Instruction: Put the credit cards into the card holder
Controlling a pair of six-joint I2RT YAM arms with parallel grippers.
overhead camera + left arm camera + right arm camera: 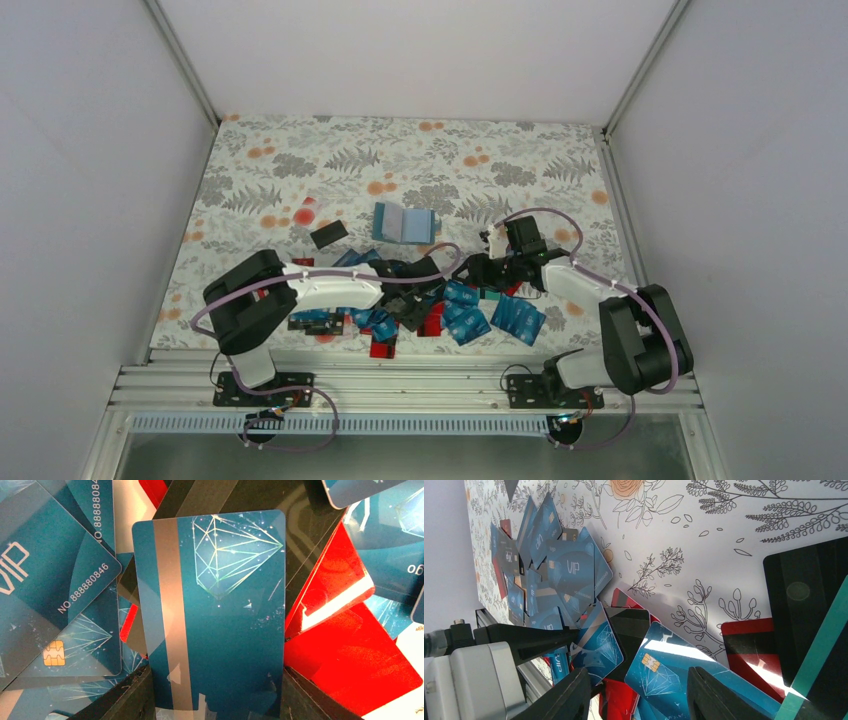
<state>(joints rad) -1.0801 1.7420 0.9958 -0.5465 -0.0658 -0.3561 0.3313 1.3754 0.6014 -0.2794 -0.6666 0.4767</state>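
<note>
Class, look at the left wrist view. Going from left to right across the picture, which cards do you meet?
blue VIP card → blue card with a silver stripe → red card

Left hand (215, 696) and right hand (639, 676) low

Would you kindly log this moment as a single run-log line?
left gripper: holding blue card | right gripper: open over card pile | card holder: lying open
</note>
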